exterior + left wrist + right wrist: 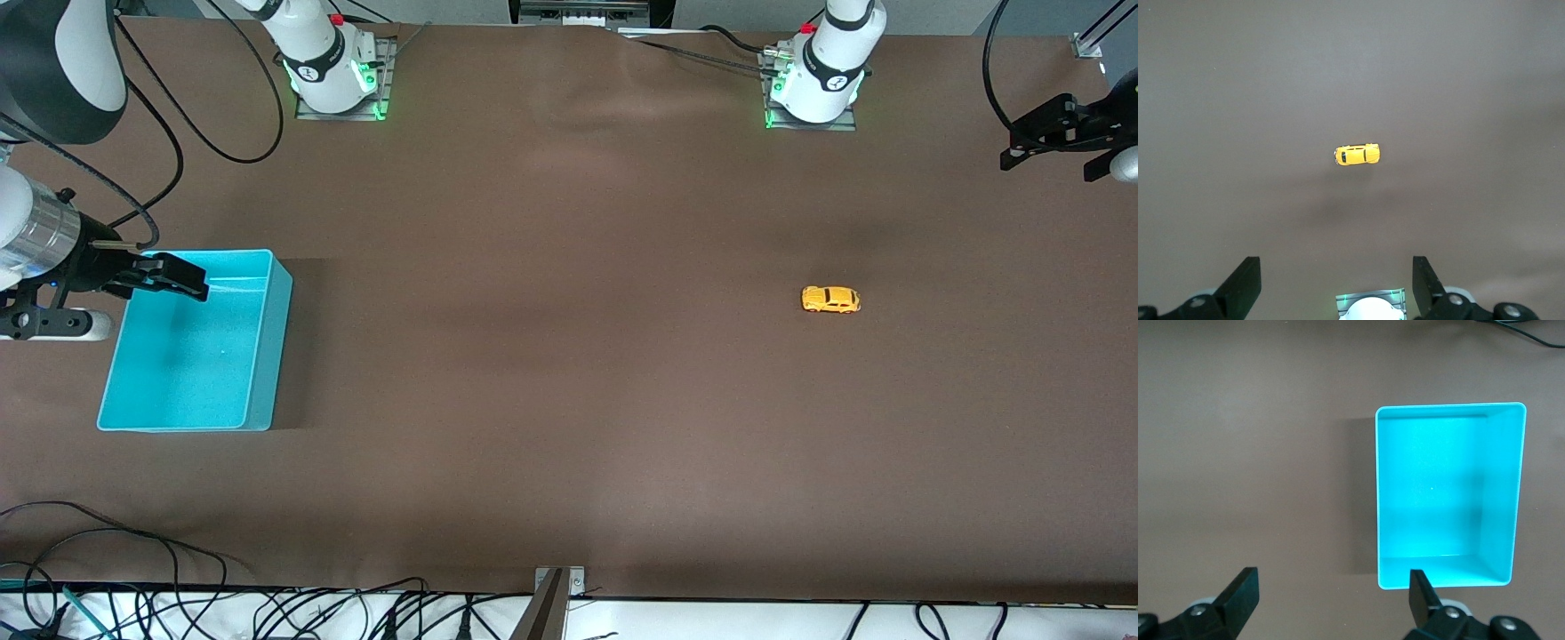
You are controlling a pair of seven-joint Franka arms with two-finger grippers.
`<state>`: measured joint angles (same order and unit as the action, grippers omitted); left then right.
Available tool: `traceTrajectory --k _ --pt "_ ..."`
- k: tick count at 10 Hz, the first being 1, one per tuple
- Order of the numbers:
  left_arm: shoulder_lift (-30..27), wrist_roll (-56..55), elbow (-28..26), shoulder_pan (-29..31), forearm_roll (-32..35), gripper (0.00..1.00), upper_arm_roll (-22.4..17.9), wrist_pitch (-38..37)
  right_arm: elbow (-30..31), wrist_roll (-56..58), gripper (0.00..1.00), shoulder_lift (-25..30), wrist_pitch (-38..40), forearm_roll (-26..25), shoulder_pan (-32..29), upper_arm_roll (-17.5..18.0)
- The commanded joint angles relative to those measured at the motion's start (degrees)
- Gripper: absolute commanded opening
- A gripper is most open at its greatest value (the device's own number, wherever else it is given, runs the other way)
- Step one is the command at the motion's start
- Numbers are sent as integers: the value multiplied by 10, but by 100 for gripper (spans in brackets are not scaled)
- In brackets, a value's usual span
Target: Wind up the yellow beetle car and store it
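Both claws wide open, empty | left gripper over bare table near yellow beetle car | right gripper over turquoise bin's edge

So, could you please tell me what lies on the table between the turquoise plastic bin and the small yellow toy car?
Nothing: the front view shows only bare brown table between the turquoise plastic bin and the small yellow toy car.

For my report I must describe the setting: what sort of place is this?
Most likely a robotics lab: two robot arms bolted at one edge of a brown-covered table, loose cables along the other edge, and only a toy car and a turquoise bin on it.
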<state>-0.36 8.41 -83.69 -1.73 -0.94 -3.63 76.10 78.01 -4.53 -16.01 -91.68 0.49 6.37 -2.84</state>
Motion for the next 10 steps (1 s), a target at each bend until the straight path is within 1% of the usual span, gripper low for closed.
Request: traceTrajectory --k 1,3,5,7,10 --pt "10 -4 21 3 -11 100 -1 -14 23 -1 100 19 4 -10 8 -5" --pt "9 -4 21 3 -11 100 -1 -15 23 -7 100 19 -4 -3 2 -8" --pt "10 -4 21 2 -11 100 -1 -15 23 -1 100 19 -17 10 2 -19" --pt "10 -4 21 2 -11 100 -1 -14 23 -3 100 19 -16 3 4 -16" --pt "10 -4 21 3 -11 100 -1 -15 22 7 100 14 -17 4 2 -27"
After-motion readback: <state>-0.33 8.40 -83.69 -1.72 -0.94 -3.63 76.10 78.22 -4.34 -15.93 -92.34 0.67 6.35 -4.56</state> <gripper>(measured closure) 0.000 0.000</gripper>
